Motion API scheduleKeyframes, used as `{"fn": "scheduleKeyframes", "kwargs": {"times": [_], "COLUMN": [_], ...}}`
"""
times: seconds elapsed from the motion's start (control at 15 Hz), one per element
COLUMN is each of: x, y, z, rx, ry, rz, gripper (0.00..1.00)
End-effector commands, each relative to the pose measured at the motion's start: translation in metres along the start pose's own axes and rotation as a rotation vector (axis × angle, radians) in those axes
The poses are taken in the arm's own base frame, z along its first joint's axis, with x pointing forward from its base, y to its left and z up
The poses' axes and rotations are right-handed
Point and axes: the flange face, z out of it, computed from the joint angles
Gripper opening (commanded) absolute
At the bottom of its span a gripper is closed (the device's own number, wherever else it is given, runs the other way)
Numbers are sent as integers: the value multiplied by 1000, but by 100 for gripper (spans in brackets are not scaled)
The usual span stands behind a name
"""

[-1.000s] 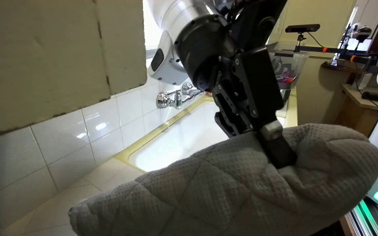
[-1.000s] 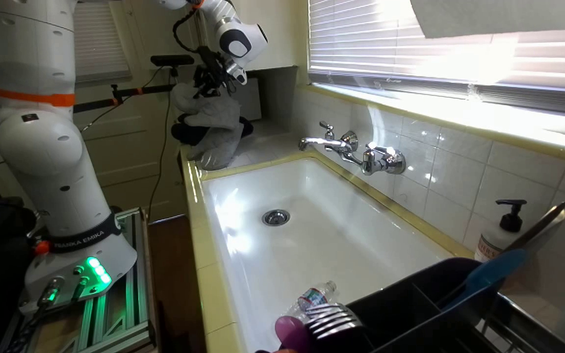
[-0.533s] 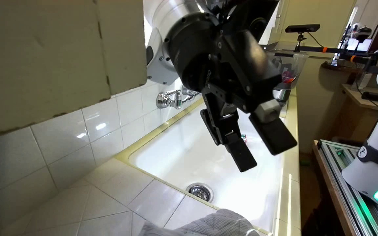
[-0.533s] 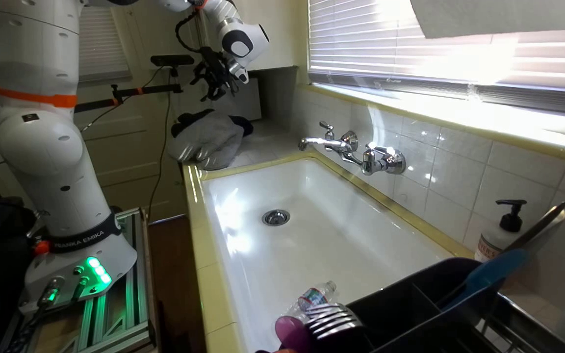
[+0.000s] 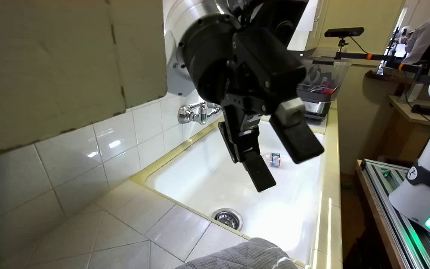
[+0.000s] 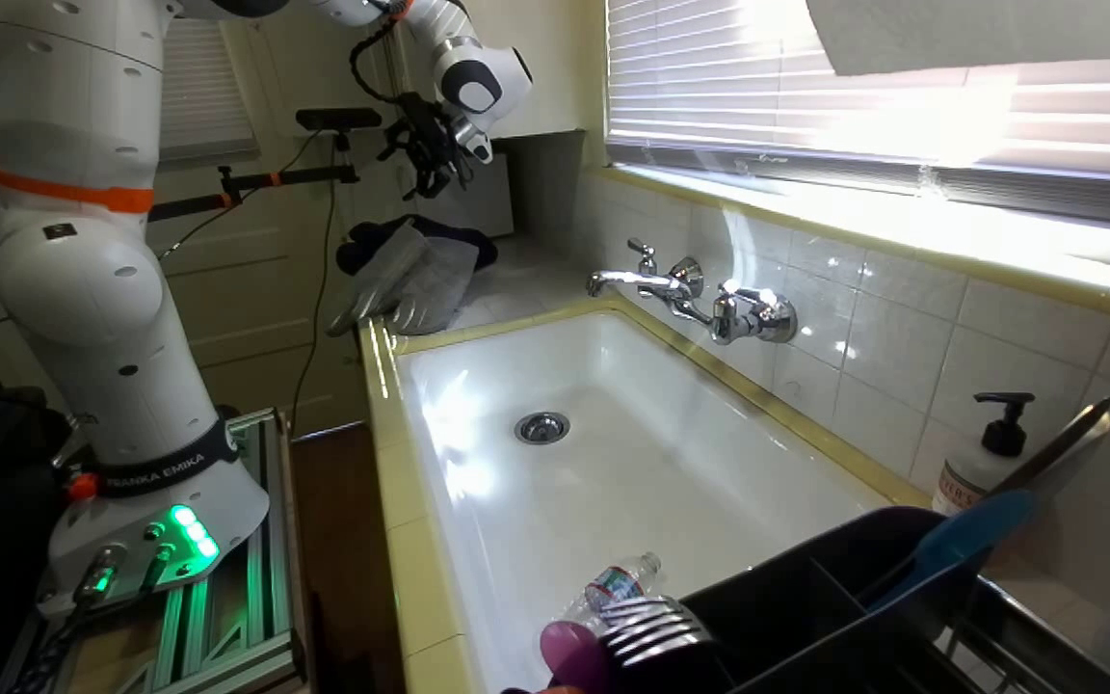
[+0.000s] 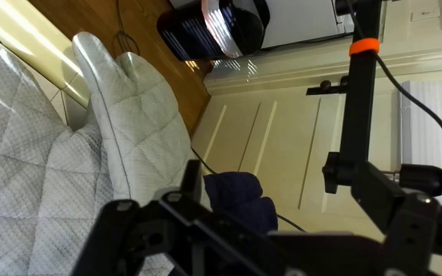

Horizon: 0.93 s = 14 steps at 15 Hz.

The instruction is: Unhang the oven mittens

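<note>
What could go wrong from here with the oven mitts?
The overhanging oven mitt sticks out past the counter edge over the floor, so it might slide off. The other oven mitt lies right by the sink rim; a nudge could tip it in. The open pincer hangs above them; dipping on the way out might drag either.

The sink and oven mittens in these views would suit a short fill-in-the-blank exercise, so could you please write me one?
The gripper, holding nothing, is ____ rather than shut.
The wrist view shows ____ oven mittens.
The tiled edging around the sink is ____ in colour.
The pump bottle has a head that is ____ in colour.
Missing words: open; two; yellow; black.
</note>
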Motion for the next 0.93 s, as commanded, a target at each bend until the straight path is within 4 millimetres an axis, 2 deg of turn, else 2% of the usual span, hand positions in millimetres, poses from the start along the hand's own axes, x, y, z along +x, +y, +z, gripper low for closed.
{"fn": "scheduleKeyframes", "kwargs": {"times": [0.0,0.2,0.47,0.87], "x": [4,-1,-16,-56], "y": [1,-1,-5,-28], "z": [-4,-9,-25,-70], "rx": [-4,3,-19,-113], "ry": [-10,-38,-45,-20], "rz": [-9,6,6,-9], "gripper": [100,100,100,100]}}
